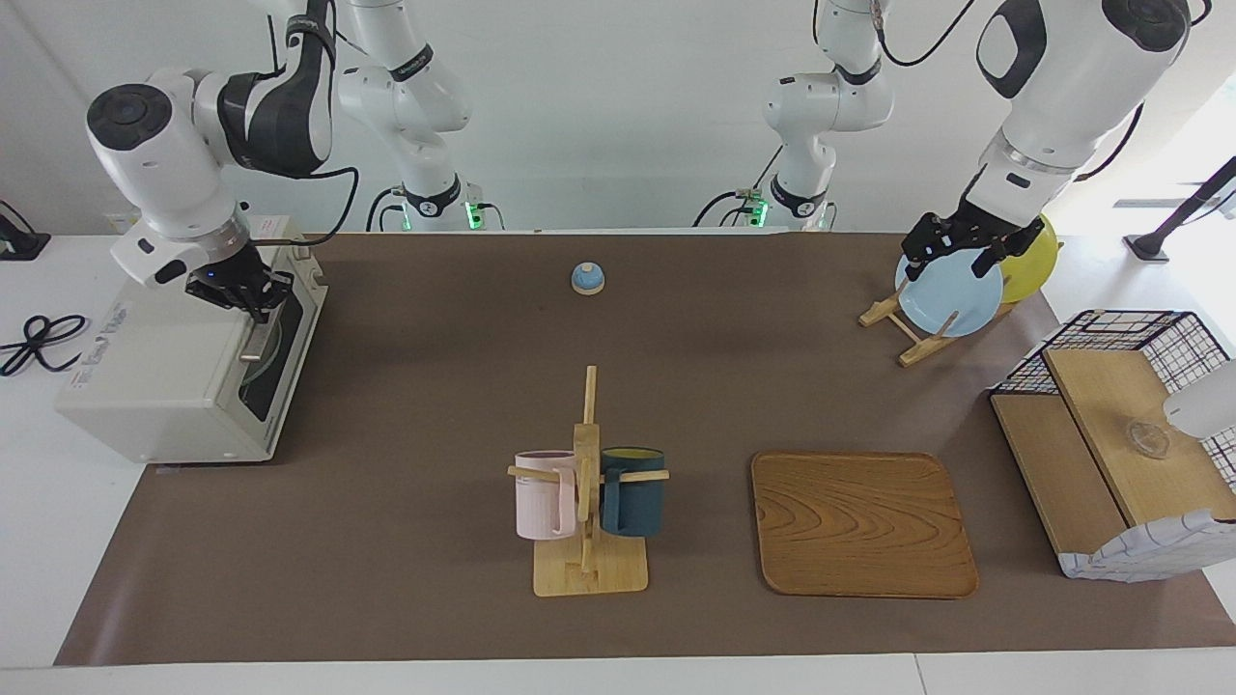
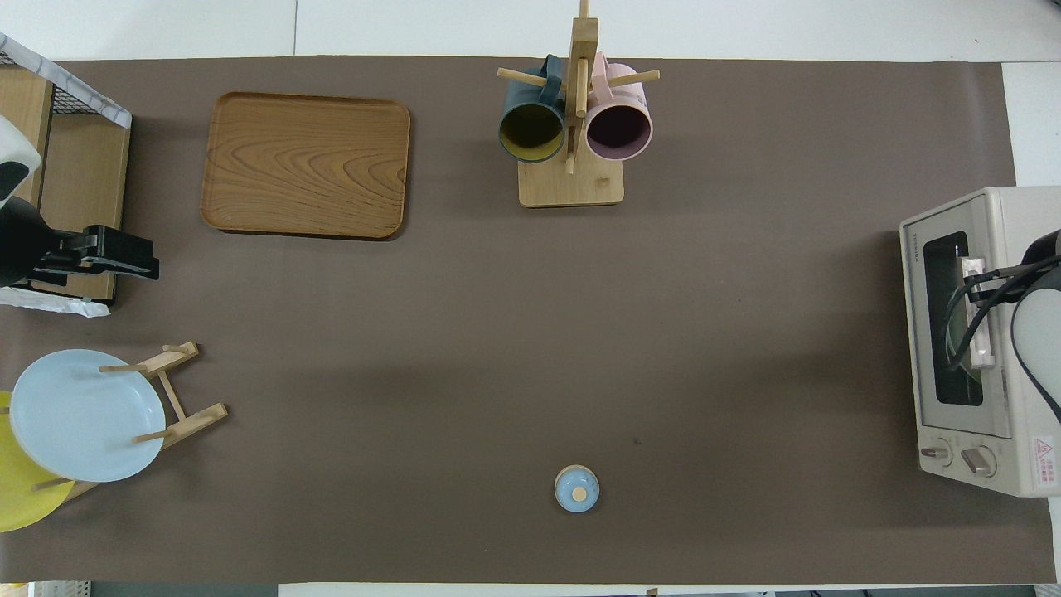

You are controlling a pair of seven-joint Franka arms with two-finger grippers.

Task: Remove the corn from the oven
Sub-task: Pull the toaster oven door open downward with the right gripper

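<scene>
The off-white oven (image 1: 164, 376) stands at the right arm's end of the table with its door closed; it also shows in the overhead view (image 2: 1015, 215). The corn is hidden: nothing yellow shows through the dark door window (image 2: 941, 274). My right gripper (image 1: 256, 307) is at the upper end of the silver bar handle (image 1: 259, 343), in front of the door; in the overhead view the gripper (image 2: 974, 292) lies over the handle (image 2: 982, 340). My left gripper (image 1: 951, 263) is open and empty, up near the plate rack, waiting; it also shows in the overhead view (image 2: 153, 261).
A blue plate (image 1: 951, 294) and a yellow plate (image 1: 1035, 261) lean in a wooden rack at the left arm's end. A wire basket with wooden shelves (image 1: 1110, 434), a wooden tray (image 1: 859, 521), a mug tree with pink and dark teal mugs (image 1: 587, 483) and a small blue bell (image 1: 588, 278) stand on the brown mat.
</scene>
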